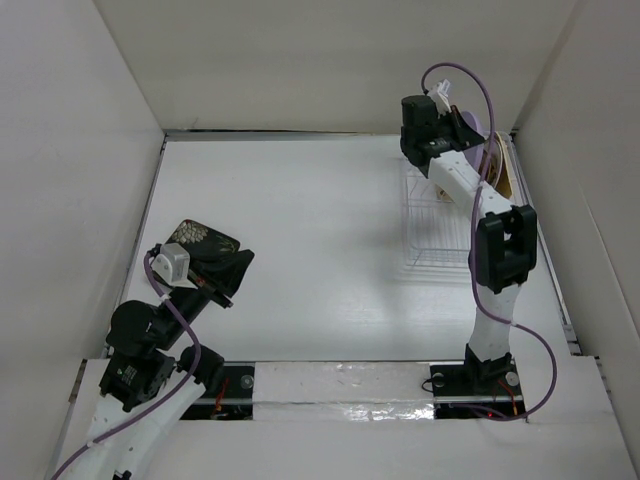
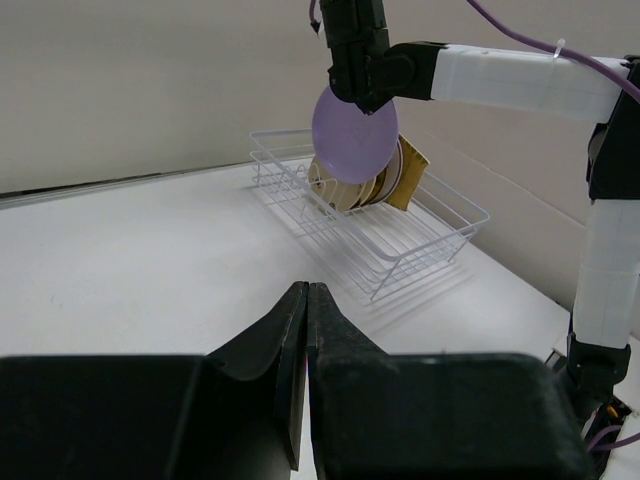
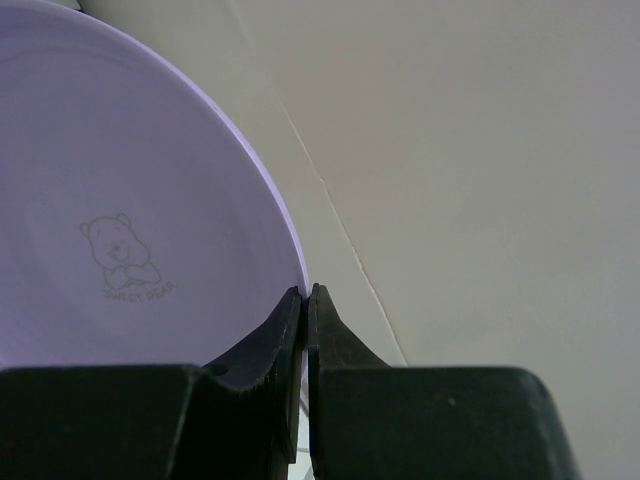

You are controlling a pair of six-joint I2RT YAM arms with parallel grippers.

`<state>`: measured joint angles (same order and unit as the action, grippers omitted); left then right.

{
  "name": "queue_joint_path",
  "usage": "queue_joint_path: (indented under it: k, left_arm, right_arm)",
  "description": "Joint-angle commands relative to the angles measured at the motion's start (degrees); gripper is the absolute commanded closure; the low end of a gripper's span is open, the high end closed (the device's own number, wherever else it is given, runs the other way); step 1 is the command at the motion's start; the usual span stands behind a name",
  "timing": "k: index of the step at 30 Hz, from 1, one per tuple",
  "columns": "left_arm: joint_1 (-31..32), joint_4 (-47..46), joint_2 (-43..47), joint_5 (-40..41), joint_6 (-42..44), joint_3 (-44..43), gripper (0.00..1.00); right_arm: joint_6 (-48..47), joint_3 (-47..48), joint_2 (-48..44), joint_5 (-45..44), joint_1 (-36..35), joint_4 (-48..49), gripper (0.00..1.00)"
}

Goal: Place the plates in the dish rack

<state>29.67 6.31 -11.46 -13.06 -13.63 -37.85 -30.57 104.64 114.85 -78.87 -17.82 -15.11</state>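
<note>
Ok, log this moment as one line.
right hand: shut on lavender plate rim, over dish rack | left hand: shut, empty | black floral plate: not racked | racked plates: far end

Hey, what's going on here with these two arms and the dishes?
The right gripper is pinching a lavender plate by its rim, holding it just above the dish rack. Several cream and gold plates stand at the rack's far end. The left gripper is shut, with nothing visible between its fingers, beside a black flowered plate well away from the rack.
</note>
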Motion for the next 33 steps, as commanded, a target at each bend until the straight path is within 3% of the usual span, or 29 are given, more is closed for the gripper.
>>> queue_joint_path:
  k: [1, 14, 16, 17, 18, 21, 26, 29, 30, 31, 33]
  left_arm:
    - [0.4, -2.2, -0.8, 0.1, 0.1, -0.3, 1.00]
    - [0.4, -2.2, -1.5, 0.5, 0.2, -0.3, 1.00]
    - [0.4, -2.2, -1.6, 0.6, 0.2, -0.3, 1.00]
    - [0.4, -2.1, -1.8, 0.6, 0.2, -0.3, 1.00]
    - [0.4, -2.2, -2.0, 0.6, 0.2, -0.3, 1.00]
    - [0.4, -2.1, -2.6, 0.7, 0.2, -0.2, 1.00]
    - [0.4, -1.9, -3.5, 2.4, 0.2, -0.3, 1.00]
    - [0.4, -1.7, -3.6, 4.3, 0.2, -0.4, 1.00]
    - [0.4, -1.6, -3.9, 4.8, 0.3, -0.3, 1.00]
    - [0.4, -1.6, -4.1, 6.0, 0.3, -0.4, 1.00]
    - [0.4, -1.4, -4.6, 7.3, 0.2, -0.4, 1.00]
  right_arm:
    - [-1.1, 2.8, 0.9, -1.3, 0.2, -0.3, 1.00]
    - [7.3, 6.5, 7.8, 1.3, -1.4, -8.1, 1.00]
    - [10.0, 6.4, 7.1, 2.8, -1.4, -8.8, 0.89]
    - [11.0, 6.2, 6.5, 3.8, -2.0, -9.1, 0.81]
    - [11.9, 6.0, 5.0, 4.4, -2.0, -9.5, 0.65]
    - [16.2, 6.2, 0.3, 8.4, -3.5, -11.3, 0.42]
    - [24.7, 3.3, -9.4, 22.0, -7.1, -11.6, 0.35]
    - [26.4, -5.0, -17.4, 34.1, -12.0, -3.6, 0.50]
    - [27.6, -6.6, -18.5, 37.5, -13.4, -2.2, 0.80]
    - [30.3, -8.1, -19.5, 45.0, -16.0, 0.5, 0.94]
    - [33.5, -12.2, -19.9, 52.2, -18.5, 3.6, 1.00]
